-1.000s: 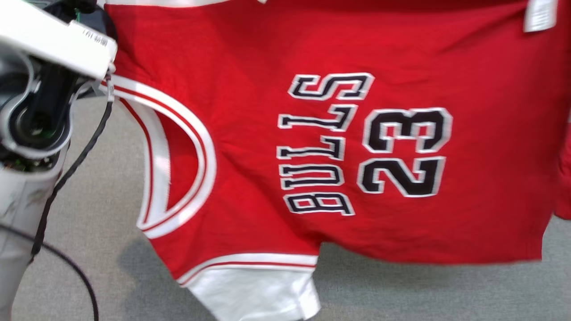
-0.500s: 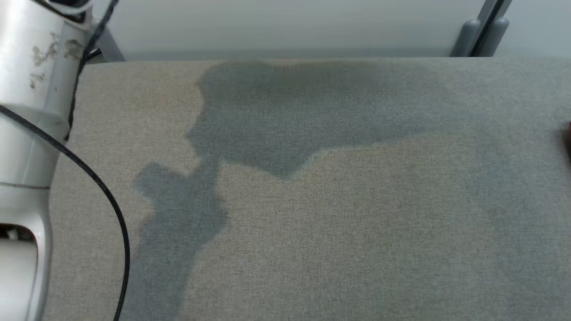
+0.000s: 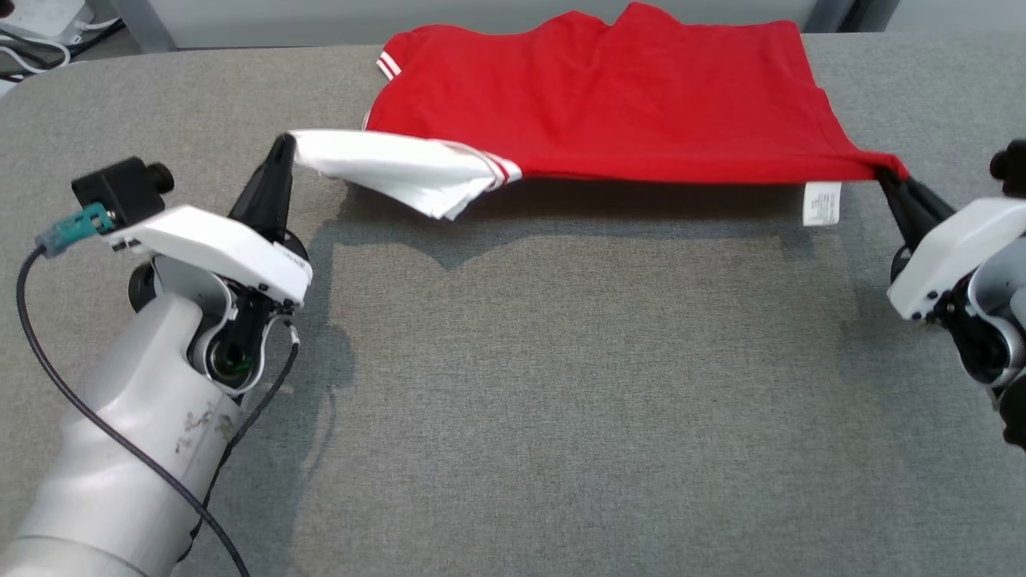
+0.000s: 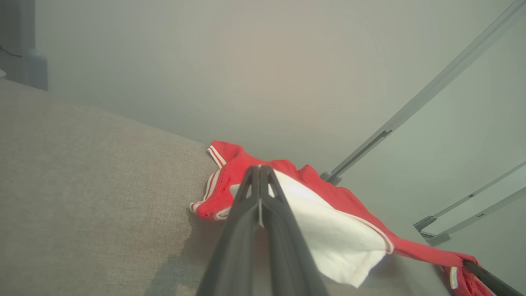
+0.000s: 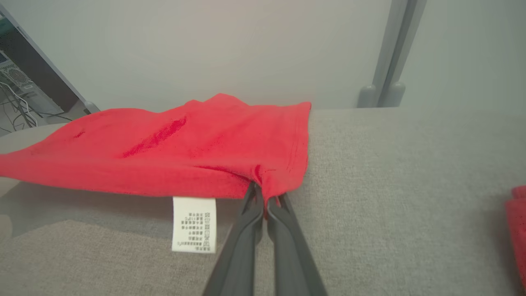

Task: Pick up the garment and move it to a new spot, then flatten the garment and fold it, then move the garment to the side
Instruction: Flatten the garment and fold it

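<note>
Garment, a red sports top with white trim, lies across the far part of a wide grey fabric-covered surface, stretched sideways between the robot's 2 grippers. Its far part rests on the surface near the back edge. Its near edge is raised and pulled into a taut line, with a shadow beneath it.

A pale, scuffed left forearm enters from the lower left of the head view, with a black cable looping beside it. The left gripper sits at the garment's left end, jaws clenched on the edge of a white sleeve. The sleeve sags in loose folds just right of the fingertips. In the left wrist view the 2 dark fingers meet with white cloth pinched at their tips.

The right gripper sits at the right end, jaws clenched on the red hem corner, which bunches to a point where they bite. The head view's right edge cuts off most of the right arm.

A small white care label hangs from the near edge just beside the right gripper; its print is too small to read. The garment's underside is hidden. In the right wrist view a separate patch of red is cut by the right edge and cannot be identified.
</note>
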Robot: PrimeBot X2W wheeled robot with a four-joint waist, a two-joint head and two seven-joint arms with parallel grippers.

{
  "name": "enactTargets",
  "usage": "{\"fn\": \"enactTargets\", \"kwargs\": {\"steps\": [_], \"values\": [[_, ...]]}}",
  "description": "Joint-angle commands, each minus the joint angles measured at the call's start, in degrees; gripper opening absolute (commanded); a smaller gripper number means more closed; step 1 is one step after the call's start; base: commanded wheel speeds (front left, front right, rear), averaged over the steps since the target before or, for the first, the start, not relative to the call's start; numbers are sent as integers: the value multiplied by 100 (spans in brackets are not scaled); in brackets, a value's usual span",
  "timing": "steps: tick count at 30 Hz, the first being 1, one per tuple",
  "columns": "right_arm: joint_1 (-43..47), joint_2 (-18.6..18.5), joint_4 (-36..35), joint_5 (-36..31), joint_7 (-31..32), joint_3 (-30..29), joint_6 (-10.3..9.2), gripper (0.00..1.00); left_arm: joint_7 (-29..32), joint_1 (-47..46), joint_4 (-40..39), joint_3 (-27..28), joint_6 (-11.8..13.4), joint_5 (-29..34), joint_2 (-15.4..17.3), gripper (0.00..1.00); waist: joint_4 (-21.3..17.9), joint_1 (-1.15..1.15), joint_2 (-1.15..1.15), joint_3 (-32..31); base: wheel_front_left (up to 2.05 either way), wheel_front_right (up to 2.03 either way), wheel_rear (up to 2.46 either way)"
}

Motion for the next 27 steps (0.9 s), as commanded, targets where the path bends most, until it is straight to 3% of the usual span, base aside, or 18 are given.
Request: {"fn": "enactTargets", "kwargs": {"steps": [1,8,11,27], "values": [[276,-202,-107,191,-123,101,22,0,-94,70,-147,148,-39,-84,316,0,-72,0,0,-31,0,0,0],[905,-457,-403,832,-217,289,22,0,-112,849,-705,-31,-39,-146,635,0,-118,0,0,-207,0,0,0],[1247,-671,-654,1093,-272,344,22,0,-89,1208,-1151,-120,127,-58,835,0,-75,0,0,-333,0,0,0],[2708,-1633,-2109,2056,45,428,22,0,395,3541,-4964,-229,2281,-166,2085,0,61,0,0,-612,0,0,0]]}}
